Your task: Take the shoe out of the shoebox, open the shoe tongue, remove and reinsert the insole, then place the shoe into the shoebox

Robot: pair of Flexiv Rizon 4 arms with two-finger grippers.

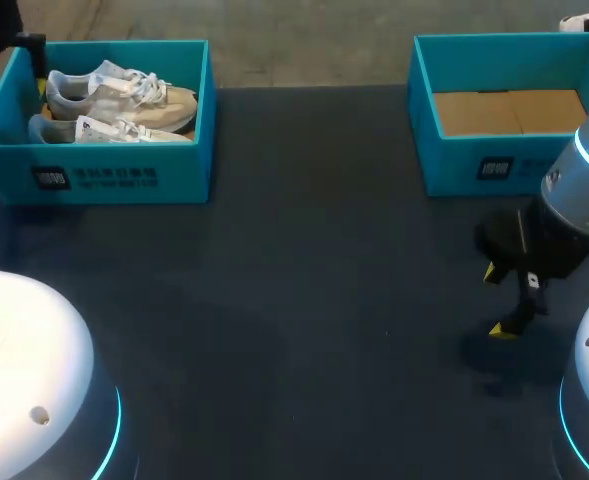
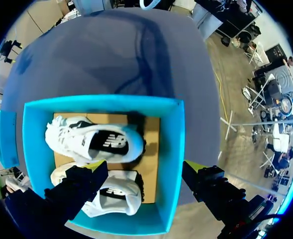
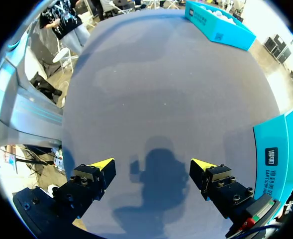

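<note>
While both jaws hang released, shoes (image 1: 124, 95) lie lengthwise in left shoebox (image 1: 104, 172); toes toward right shoebox (image 1: 464, 165)

Dark grey-blue table (image 1: 304, 250), matte top, soft shadows across it

- The shoebox (image 1: 179, 165) is made of matt teal card, floored with plain brown cardboard.
- The shoes (image 1: 124, 92) are made of pale woven cloth.
- The table (image 1: 304, 300) is finished dark and matt.
</note>
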